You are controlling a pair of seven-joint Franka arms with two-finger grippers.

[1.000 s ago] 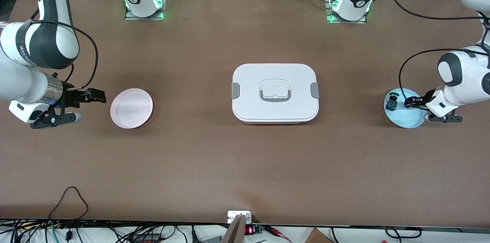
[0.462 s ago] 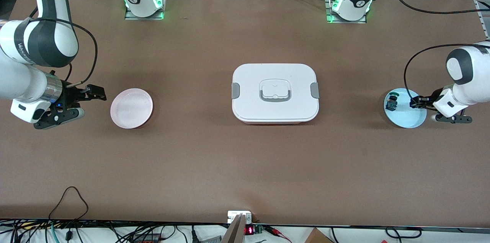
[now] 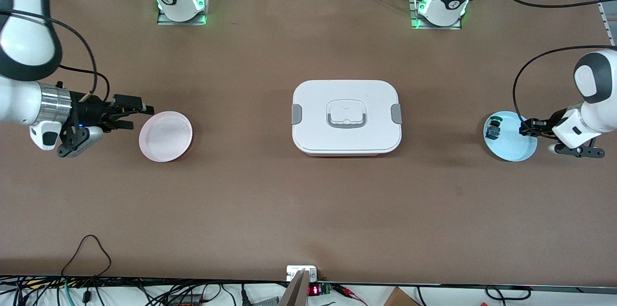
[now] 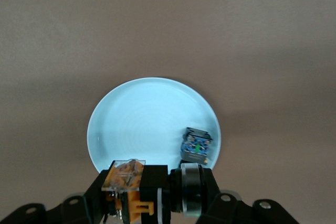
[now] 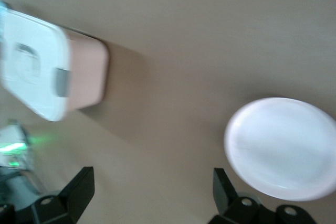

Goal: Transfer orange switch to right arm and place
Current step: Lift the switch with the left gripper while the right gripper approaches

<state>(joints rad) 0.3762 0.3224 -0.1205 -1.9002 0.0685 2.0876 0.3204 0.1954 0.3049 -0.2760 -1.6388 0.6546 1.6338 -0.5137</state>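
Pinching the orange switch [image 4: 137,192] lying sideways, left end effector [image 4: 152,203] over blue plate [image 4: 136,114], right end effector [image 5: 149,192] spread.

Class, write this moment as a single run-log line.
left pincer: shut on orange switch, over blue plate | right pincer: open, beside pink plate | handover: not yet done

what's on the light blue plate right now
Only the small green-and-blue capped switch lies on the light blue plate. The left claw, shut on the orange switch, hangs over the plate's rim and hides part of it.
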